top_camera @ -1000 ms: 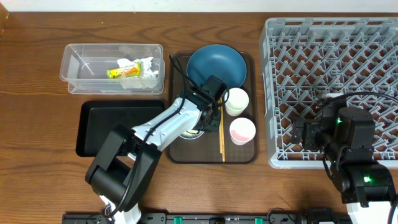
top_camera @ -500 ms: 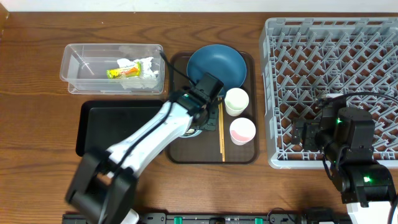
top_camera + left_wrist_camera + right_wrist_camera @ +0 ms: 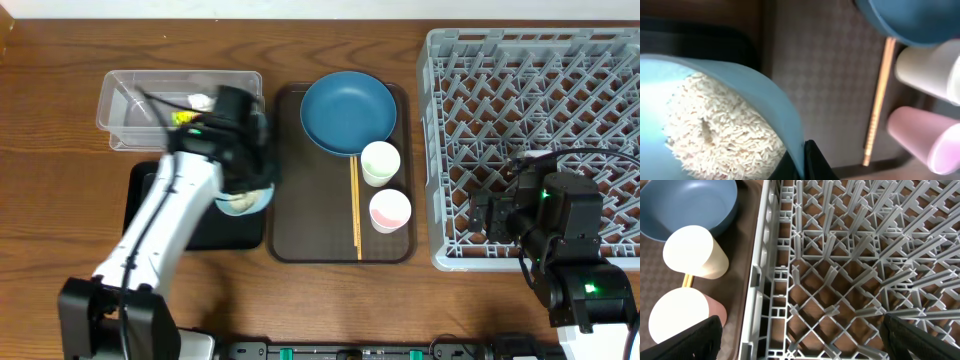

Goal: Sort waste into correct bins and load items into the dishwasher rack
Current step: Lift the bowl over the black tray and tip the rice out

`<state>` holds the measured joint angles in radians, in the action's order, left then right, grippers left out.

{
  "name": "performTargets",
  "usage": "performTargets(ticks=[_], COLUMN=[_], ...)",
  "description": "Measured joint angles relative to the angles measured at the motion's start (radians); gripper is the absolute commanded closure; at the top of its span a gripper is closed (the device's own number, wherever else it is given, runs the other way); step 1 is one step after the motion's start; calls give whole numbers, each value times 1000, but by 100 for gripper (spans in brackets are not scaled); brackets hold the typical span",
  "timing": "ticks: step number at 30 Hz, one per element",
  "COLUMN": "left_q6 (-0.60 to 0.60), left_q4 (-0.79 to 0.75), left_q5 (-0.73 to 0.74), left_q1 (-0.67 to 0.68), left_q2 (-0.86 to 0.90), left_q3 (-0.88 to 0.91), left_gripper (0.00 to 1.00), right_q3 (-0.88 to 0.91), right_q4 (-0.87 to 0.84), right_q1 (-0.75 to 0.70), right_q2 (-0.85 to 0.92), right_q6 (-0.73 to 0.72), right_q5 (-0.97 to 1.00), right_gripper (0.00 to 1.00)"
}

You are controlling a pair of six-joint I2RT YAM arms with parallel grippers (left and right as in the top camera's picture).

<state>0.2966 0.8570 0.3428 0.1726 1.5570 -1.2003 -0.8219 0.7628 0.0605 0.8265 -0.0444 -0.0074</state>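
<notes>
- The light blue bowl [image 3: 243, 199] has left the brown serving tray [image 3: 310, 225], where it sat a second ago. It now hangs to the left, over the right end of the black tray [image 3: 150, 215], just near of the clear tub [image 3: 125, 105].
- The left fingers [image 3: 802, 161] are pinched shut on the bowl's rim, with rice [image 3: 720, 125] heaped inside.
- This looks like the run-up to dumping the rice into a bin, which has to happen before the bowl goes to the rack.
- The dark blue plate [image 3: 345, 112], cream cup [image 3: 380, 162], pink cup [image 3: 390, 211] and chopsticks [image 3: 355, 215] lie unmoved on the brown tray.
- The right fingers [image 3: 488, 216] stay spread wide and empty over the near-left part of the dishwasher rack [image 3: 530, 100].
</notes>
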Motion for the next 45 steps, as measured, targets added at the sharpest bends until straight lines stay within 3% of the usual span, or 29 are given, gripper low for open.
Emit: performTargets(ticks=[12,25,35,45], left_q6=[-251,-360,-314,-157], left_q4=[-1,18,52,38], left_q5=[566,1078,1186,1189], left_q1=[-437,-645,-661,-661], left_q2=[29,227,233,233], left_q3=[106,165,165,165], left_gripper=[94,94,94,94], right_q3=[0,0,0,0], right_q4=[0,0,0,0], right_q1=[0,0,0,0], right_q2=[0,0,0,0], right_q6=[0,0,0,0], right_q5=[0,0,0,0], right_gripper=[1,1,1,1])
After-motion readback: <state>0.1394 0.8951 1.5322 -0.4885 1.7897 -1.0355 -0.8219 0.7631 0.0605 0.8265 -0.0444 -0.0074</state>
